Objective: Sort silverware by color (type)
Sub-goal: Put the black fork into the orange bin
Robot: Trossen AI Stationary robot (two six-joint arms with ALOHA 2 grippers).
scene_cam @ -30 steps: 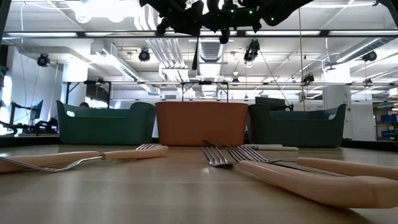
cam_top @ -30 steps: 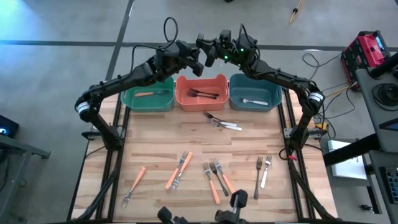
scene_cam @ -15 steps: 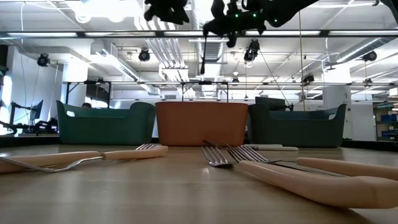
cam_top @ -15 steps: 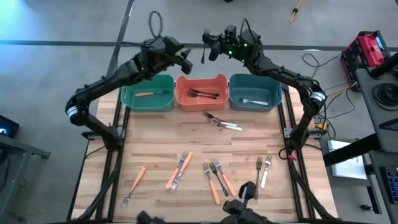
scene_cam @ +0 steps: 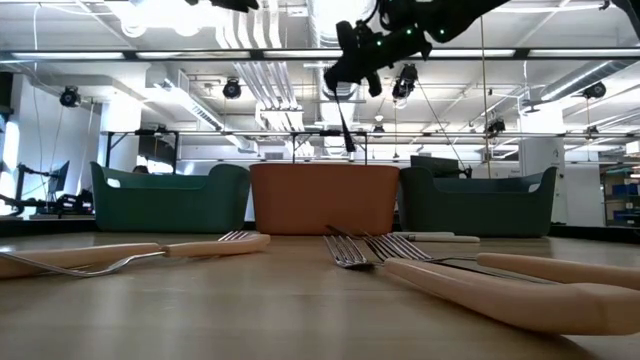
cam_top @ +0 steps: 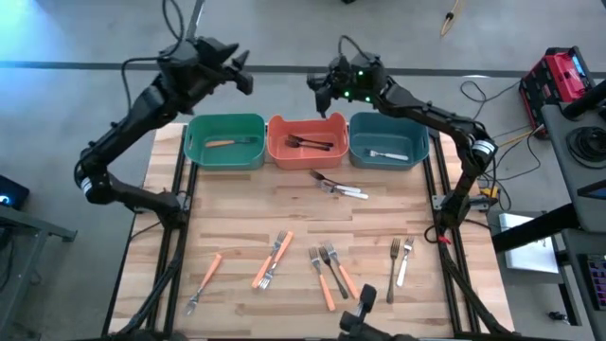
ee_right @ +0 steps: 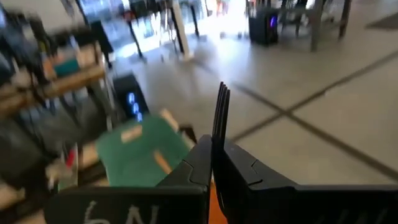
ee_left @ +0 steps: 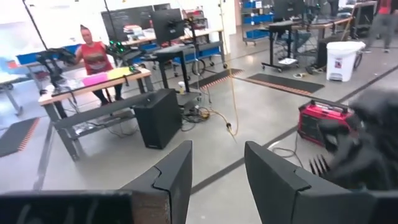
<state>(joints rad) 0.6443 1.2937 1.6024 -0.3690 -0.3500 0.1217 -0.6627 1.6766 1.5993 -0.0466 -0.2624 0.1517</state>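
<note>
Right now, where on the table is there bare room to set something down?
The bare table between the bins and the front forks is free, left of the two forks lying mid-table. The front edge is crowded.

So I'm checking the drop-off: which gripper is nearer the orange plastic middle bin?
Right. The right gripper, shut on a dark fork, hangs over the orange plastic middle bin; the left gripper, open, is beyond the green bin.

L gripper (cam_top: 241,76) agape, R gripper (cam_top: 322,95) clamped
</note>
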